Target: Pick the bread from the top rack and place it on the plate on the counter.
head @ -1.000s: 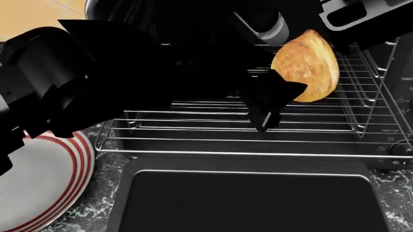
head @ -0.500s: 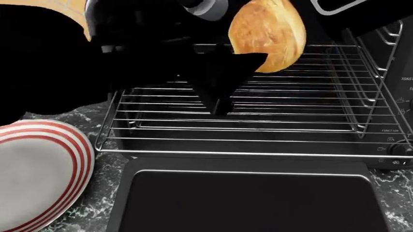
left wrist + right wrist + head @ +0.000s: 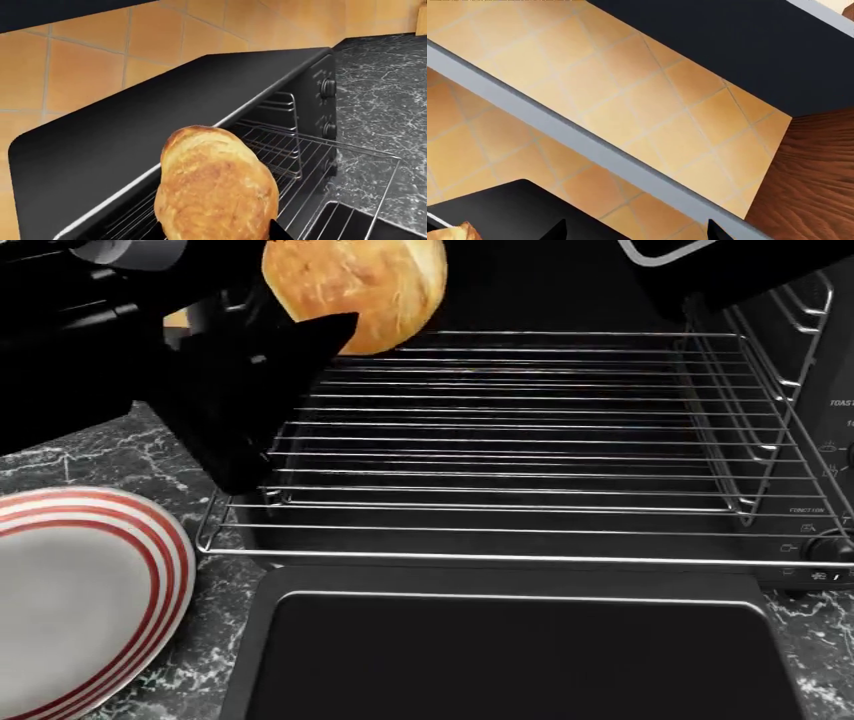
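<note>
My left gripper (image 3: 331, 332) is shut on the bread (image 3: 358, 290), a golden-brown bun, and holds it in the air above the back left corner of the top rack (image 3: 534, 440). In the left wrist view the bread (image 3: 217, 190) fills the space between the fingers (image 3: 280, 232), with the rack (image 3: 313, 160) below it. The red-ringed white plate (image 3: 80, 600) lies on the black marble counter (image 3: 200, 660) at the lower left, below and in front of the bread. My right gripper (image 3: 635, 232) is open and empty, facing the tiled wall.
The black oven door (image 3: 521, 660) lies open flat in front of the rack. The toaster oven's control panel (image 3: 827, 490) is at the right and its black top (image 3: 167, 115) behind the bread. My right arm (image 3: 721, 270) hangs over the oven's upper right.
My left gripper has carried the bread to the left and up, from over the rack's right part to above its left rear corner, nearer the plate.
</note>
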Robot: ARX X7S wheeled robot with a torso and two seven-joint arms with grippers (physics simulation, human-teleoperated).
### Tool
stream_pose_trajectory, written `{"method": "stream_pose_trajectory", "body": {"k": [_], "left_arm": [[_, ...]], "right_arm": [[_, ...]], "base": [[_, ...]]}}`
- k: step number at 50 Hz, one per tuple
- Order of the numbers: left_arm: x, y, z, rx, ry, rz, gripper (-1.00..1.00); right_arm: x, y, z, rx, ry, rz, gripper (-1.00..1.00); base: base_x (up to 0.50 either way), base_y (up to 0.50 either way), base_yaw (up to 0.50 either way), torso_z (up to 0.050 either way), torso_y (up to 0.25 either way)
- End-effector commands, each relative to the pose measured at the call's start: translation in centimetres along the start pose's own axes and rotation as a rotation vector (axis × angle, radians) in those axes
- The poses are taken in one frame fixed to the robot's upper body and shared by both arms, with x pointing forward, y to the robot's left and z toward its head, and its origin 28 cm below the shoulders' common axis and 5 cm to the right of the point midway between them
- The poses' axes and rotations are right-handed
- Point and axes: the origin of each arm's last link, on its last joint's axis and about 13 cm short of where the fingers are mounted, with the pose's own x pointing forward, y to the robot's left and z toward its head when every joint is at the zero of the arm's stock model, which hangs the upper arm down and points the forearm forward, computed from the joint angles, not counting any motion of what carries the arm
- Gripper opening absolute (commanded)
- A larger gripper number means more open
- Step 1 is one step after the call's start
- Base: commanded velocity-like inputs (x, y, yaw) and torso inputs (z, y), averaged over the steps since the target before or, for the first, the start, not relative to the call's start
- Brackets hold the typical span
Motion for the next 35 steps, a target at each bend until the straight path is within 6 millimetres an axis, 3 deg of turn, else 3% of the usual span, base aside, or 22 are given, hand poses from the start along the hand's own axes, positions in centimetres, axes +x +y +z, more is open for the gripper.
{"method": "stream_pose_trajectory", "body": {"k": [1,26,35], "left_arm": [[-3.9,-0.5,0.3,-0.018,-0.019,0.109,-1.00],[-10.2,0.0,-2.5,-0.106,-0.003,0.357,-1.00],[-12.0,0.0,-4.5,-0.165,0.051,0.448,-1.00]], "right_arm": [[-0.1,0.0,0.1,0.004,-0.004,-0.002,1.00],[-0.1,0.3,0.3,0.007,-0.015,0.008,1.00],[-0.1,0.4,0.4,0.008,-0.017,0.016,1.00]], "base": [[0.00,0.00,0.00,0.000,0.000],[0.00,0.00,0.00,0.000,0.000],[0.00,0.00,0.00,0.000,0.000]]}}
